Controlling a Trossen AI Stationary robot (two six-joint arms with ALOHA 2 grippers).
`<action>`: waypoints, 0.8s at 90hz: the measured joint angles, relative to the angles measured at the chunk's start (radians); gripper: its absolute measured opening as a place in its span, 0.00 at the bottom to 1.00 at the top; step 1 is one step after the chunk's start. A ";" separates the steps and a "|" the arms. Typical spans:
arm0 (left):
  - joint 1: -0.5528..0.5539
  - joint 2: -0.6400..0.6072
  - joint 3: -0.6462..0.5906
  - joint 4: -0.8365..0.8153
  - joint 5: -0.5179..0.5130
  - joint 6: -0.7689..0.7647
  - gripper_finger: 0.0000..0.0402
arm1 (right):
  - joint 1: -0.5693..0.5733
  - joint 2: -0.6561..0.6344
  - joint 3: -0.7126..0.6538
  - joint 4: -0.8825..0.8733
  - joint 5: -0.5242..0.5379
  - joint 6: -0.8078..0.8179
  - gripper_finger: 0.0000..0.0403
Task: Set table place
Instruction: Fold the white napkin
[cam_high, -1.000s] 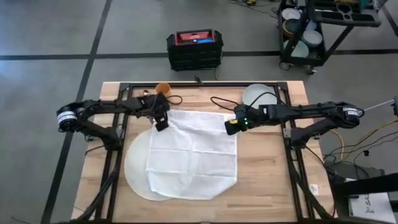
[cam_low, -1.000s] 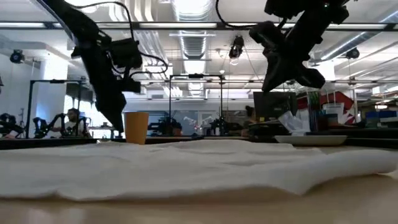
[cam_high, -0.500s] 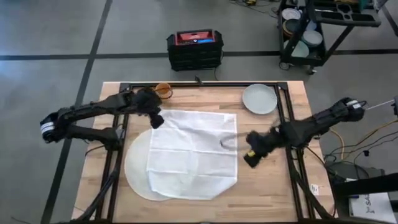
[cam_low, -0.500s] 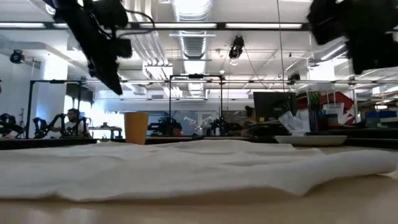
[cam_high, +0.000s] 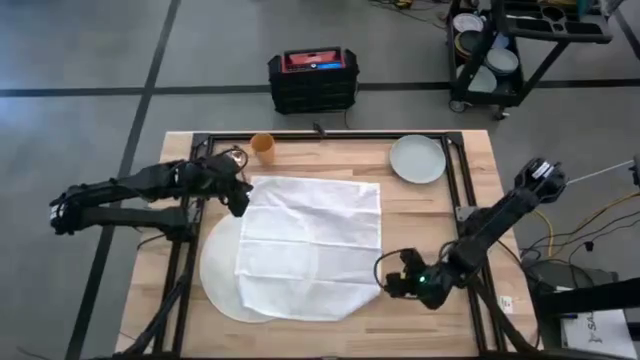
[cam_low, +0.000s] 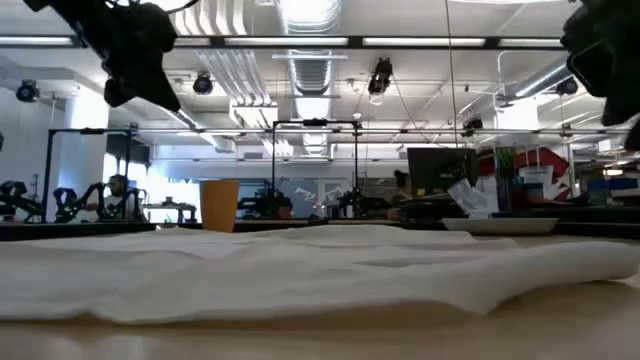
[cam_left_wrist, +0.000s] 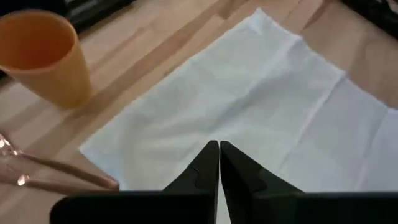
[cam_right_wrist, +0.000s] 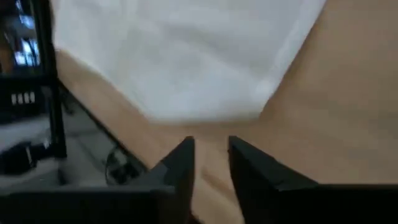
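A white cloth (cam_high: 310, 240) lies spread flat over most of the large round white mat, the place (cam_high: 218, 268), on the wooden table (cam_high: 425, 215). My left gripper (cam_high: 240, 203) hovers shut over the cloth's far left corner (cam_left_wrist: 106, 149), clear of it. My right gripper (cam_high: 384, 283) is open, just off the cloth's near right corner (cam_right_wrist: 261, 106), and touches nothing. A pale plate (cam_high: 417, 158) rests at the far right. An orange cup (cam_high: 262, 148) stands upright at the far edge, with a copper-coloured utensil (cam_left_wrist: 43, 171) lying beside it.
Black frame rails (cam_high: 462, 190) cross the table along its left, right and far sides. Bare wood shows to the right of the cloth and along the near edge. A black crate (cam_high: 313, 80) sits on the floor beyond the far edge.
My right gripper has swung from the cloth's far right corner toward the table's near edge, ending by the cloth's near right corner. My left gripper has risen and drawn back a little toward the table's left edge. The cloth has stayed flat.
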 joint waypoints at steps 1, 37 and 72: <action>-0.002 0.001 0.000 0.000 0.001 -0.002 0.00 | 0.001 0.008 0.000 0.005 -0.004 0.001 0.27; -0.024 0.034 -0.001 -0.033 0.024 -0.009 0.00 | 0.013 0.208 0.042 0.042 0.022 0.123 0.52; -0.030 0.036 -0.001 -0.034 0.025 -0.018 0.00 | -0.005 0.218 0.042 -0.101 0.110 0.164 0.52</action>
